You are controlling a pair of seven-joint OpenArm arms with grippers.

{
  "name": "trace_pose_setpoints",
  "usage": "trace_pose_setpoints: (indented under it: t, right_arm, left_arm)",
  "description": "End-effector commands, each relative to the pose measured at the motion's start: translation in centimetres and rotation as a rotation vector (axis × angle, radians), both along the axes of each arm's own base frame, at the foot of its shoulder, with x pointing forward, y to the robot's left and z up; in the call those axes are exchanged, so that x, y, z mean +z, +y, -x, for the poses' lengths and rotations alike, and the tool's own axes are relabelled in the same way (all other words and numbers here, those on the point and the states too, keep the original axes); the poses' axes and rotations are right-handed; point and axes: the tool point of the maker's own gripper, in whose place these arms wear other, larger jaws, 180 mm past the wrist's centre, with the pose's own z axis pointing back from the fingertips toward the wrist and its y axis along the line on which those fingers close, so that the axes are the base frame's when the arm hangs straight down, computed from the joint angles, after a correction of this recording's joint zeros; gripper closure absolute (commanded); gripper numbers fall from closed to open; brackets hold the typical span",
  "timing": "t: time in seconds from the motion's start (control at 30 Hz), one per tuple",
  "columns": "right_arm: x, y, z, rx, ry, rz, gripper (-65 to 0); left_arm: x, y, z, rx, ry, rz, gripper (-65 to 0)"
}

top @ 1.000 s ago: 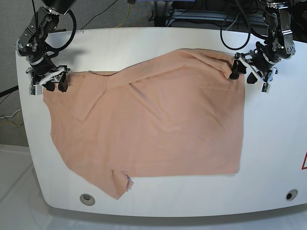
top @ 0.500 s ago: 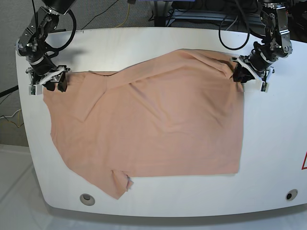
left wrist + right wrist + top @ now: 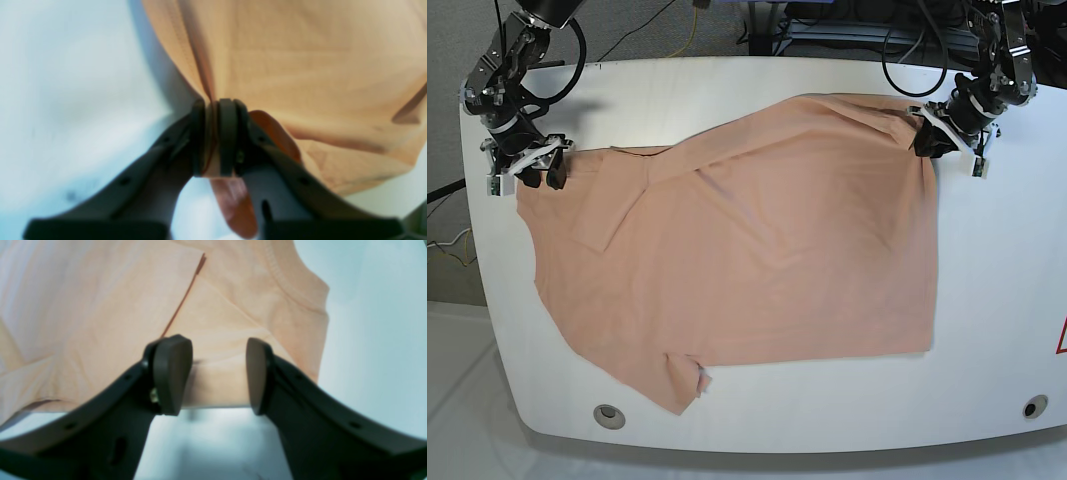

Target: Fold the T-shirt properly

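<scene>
The peach T-shirt (image 3: 747,250) lies spread over most of the white table (image 3: 727,90), with one sleeve (image 3: 682,385) near the front edge. On the right of the base view my left gripper (image 3: 924,140) is shut on the shirt's far right corner. The left wrist view shows the pads (image 3: 228,133) pinching a fold of the T-shirt (image 3: 300,66), which is lifted slightly. At the far left my right gripper (image 3: 537,170) stands open. In the right wrist view the T-shirt (image 3: 100,306) has its edge lying between the spread fingers of the right gripper (image 3: 215,373).
Two round holes (image 3: 608,413) (image 3: 1030,406) sit near the table's front edge. A red mark (image 3: 1061,340) shows at the right edge. Cables (image 3: 907,60) hang behind the far edge. Bare white table borders the shirt at the front and right.
My left gripper has closed on the shirt's far right corner and drawn it back and slightly right, pulling that side taut. The right gripper has hardly moved.
</scene>
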Motion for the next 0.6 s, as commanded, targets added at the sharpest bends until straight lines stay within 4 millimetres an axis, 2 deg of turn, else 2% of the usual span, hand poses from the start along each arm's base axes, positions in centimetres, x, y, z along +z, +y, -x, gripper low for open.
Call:
trace_pose_setpoints:
  t: [0.0,0.07,0.13,0.27,0.57]
  right_arm:
    - [1.5,-0.5,-0.9,0.000,-0.054,0.014,-28.2]
    - [1.4,-0.5,-0.9,0.000,-0.054,0.012,-27.9]
    - [1.4,-0.5,-0.9,0.000,-0.054,0.012,-27.9]
    - [1.2,-0.2,-0.9,0.007,-0.042,0.009,-28.9]
    - [1.1,-0.3,-0.9,0.006,-0.040,0.011,-29.1]
  left_arm:
    - [3.7,0.7,-1.5,0.009,-0.122,0.001,-8.2]
    - [4.4,1.0,-1.5,0.021,-0.141,0.003,-2.7]
    - [4.8,1.3,-1.5,0.032,-0.153,0.001,0.0]
    - [4.6,2.2,-1.5,0.042,-0.153,-0.006,0.0]
    - [3.5,2.3,-1.4,0.044,-0.119,-0.009,0.0]
